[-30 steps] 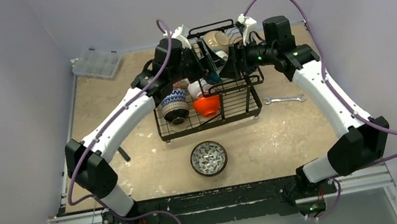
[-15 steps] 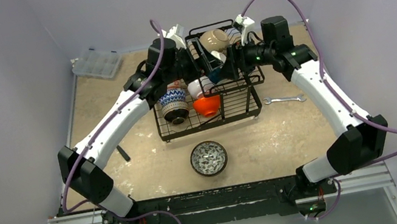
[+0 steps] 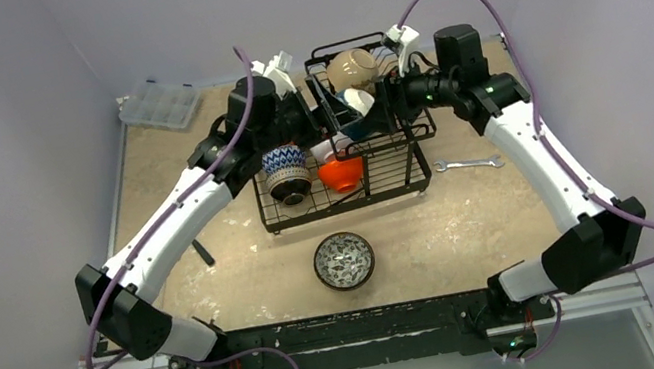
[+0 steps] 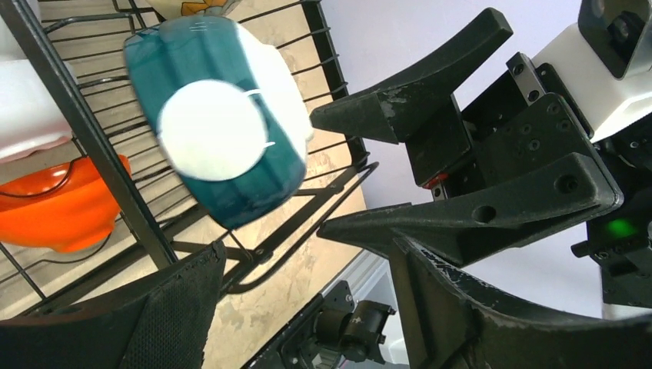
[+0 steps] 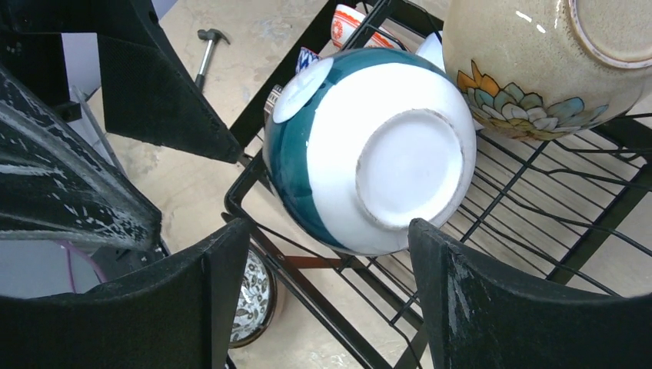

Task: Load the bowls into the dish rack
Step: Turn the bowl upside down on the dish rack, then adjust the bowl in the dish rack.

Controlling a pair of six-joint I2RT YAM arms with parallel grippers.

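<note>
Where both arms arch in from the lower corners of the top view, the left gripper (image 3: pixel 320 123) and right gripper (image 3: pixel 378 104) flank the dish rack (image 3: pixel 392 171) at upper centre, jaws released, clamping nothing. A blue-patterned bowl (image 3: pixel 285 171) and an orange bowl (image 3: pixel 339 174) lie on its base.

In the left wrist view, the teal bowl (image 4: pixel 223 131) sits upper left, tipped sideways in the raised tier, white foot toward the right.

In the right wrist view it sits centre frame, foot facing the lens, beside a tan floral bowl (image 5: pixel 538 61) at upper right.

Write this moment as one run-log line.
left jaws: open | right jaws: open, facing teal bowl | teal bowl: in dish rack | patterned bowl: on table
</note>
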